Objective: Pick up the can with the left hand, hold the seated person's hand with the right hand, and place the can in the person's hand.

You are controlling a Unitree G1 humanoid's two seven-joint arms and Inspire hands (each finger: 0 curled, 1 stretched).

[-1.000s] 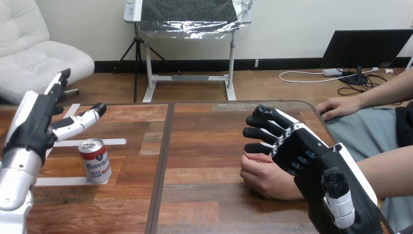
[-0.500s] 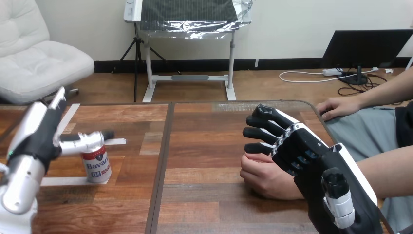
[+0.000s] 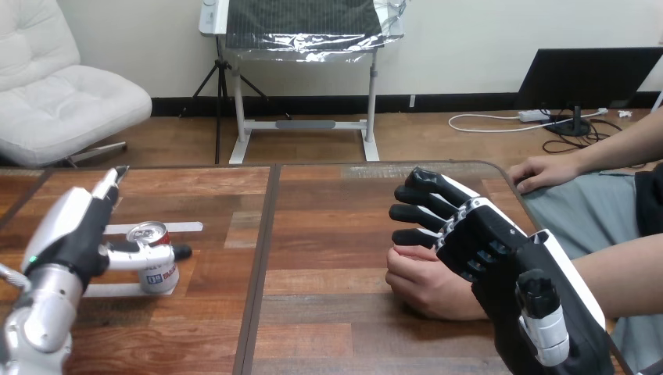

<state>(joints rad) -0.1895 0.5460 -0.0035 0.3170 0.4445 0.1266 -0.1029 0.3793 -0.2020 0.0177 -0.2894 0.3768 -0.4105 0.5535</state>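
A red-and-white can (image 3: 155, 258) stands upright on the wooden table (image 3: 328, 234) at the left. My left hand (image 3: 74, 230) is right beside it on its left. The thumb lies across the can's near side, and the fingers (image 3: 109, 184) point straight away past it, so the hand is open. My right hand (image 3: 477, 242) lies over the person's hand (image 3: 422, 283), which rests on the table at the right. Its dark fingers (image 3: 422, 205) reach out relaxed above that hand, and I do not see them curled round it.
White tape strips (image 3: 184, 227) lie on the table around the can. A dark seam (image 3: 262, 250) runs down the table between the can and the person's hand. The person's other hand (image 3: 543, 170) rests at the table's far right corner.
My left hand has come down from above the can to its left side, and its thumb now crosses the can. The right hand and the person's hand have not moved.
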